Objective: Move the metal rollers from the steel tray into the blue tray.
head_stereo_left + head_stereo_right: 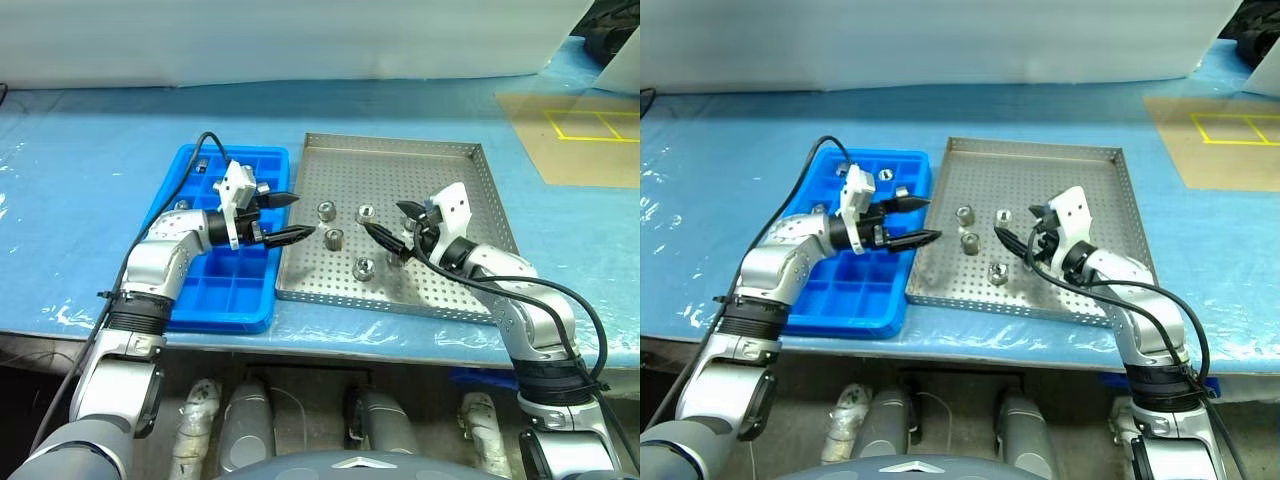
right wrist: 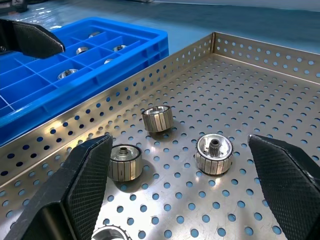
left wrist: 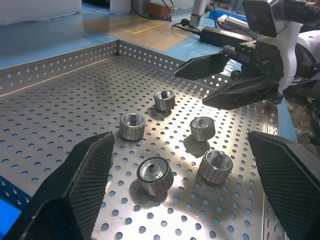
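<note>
Shiny metal rollers (image 1: 334,238) upright in perforated steel tray (image 1: 440,160), others in blue tray (image 1: 235,295)

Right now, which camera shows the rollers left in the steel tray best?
The left wrist view: five rollers stand close and unhidden on the steel tray. The right wrist view shows fewer. Both eye views show them small, one partly behind the right tool.

Blue tray (image 1: 232,300) sits left of the steel tray (image 1: 455,290), long sides just beside each other, both near the table's (image 1: 80,180) front edge. Five metal rollers (image 1: 333,238) lie in the steel tray's left half, clustered toward its middle. More rollers sit in the blue tray's far compartments. Left gripper (image 1: 290,216) hangs over the seam between trays, right gripper (image 1: 391,223) over the steel tray, right of the cluster.
</note>
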Controlling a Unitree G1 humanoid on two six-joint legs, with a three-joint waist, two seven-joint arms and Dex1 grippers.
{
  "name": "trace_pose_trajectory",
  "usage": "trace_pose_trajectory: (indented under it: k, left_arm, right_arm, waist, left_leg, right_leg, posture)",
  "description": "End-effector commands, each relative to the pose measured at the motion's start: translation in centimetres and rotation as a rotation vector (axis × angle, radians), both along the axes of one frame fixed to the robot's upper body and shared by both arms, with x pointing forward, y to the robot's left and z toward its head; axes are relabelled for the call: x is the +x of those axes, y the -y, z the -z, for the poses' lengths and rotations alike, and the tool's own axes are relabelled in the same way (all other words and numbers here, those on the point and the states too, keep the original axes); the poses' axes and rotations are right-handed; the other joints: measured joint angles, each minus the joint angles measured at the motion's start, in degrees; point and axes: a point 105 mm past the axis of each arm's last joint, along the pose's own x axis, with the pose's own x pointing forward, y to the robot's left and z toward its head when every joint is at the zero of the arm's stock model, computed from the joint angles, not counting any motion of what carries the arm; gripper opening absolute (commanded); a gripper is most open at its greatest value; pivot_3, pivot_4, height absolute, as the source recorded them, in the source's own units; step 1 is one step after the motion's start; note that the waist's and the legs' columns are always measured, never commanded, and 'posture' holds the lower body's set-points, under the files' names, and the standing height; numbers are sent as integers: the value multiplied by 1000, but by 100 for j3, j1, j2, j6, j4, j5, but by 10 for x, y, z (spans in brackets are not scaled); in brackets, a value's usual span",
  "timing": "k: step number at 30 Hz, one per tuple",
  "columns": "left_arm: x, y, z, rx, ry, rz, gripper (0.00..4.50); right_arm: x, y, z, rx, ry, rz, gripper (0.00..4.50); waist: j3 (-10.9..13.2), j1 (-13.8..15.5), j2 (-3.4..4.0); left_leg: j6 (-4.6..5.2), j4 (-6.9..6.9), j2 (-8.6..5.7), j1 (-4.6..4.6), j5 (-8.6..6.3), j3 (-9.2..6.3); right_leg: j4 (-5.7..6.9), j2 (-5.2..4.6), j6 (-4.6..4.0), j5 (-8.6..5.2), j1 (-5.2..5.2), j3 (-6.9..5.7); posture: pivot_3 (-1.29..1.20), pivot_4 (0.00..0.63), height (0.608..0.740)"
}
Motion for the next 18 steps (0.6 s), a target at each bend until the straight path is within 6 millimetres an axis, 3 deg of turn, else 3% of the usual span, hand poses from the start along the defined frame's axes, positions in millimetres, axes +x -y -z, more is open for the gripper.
trace_pose_trajectory:
  k: [1,12,18]
  left_arm:
    - [0,4,-11,-1,47,26,4500]
    - [4,9,-14,-7,55,39,4500]
    - [26,22,-20,42,135,6,4500]
  right_arm:
    - [-3,3,-19,8,72,9,4457]
    - [-5,7,-20,11,79,31,4457]
    - [-5,9,-20,8,82,47,4457]
  waist:
    - [0,-1,0]
    - [0,-51,0]
    - [0,-78,0]
  left_leg:
    - [0,0,0,0,0,0]
    - [0,0,-1,0,0,0]
    - [1,4,-2,0,0,0]
  right_leg:
    - [0,0,0,0,0,0]
    - [0,0,0,0,0,0]
    - [0,0,1,1,4,1]
  posture:
    - [-203,150,740]
    - [-225,150,740]
    - [-238,150,740]
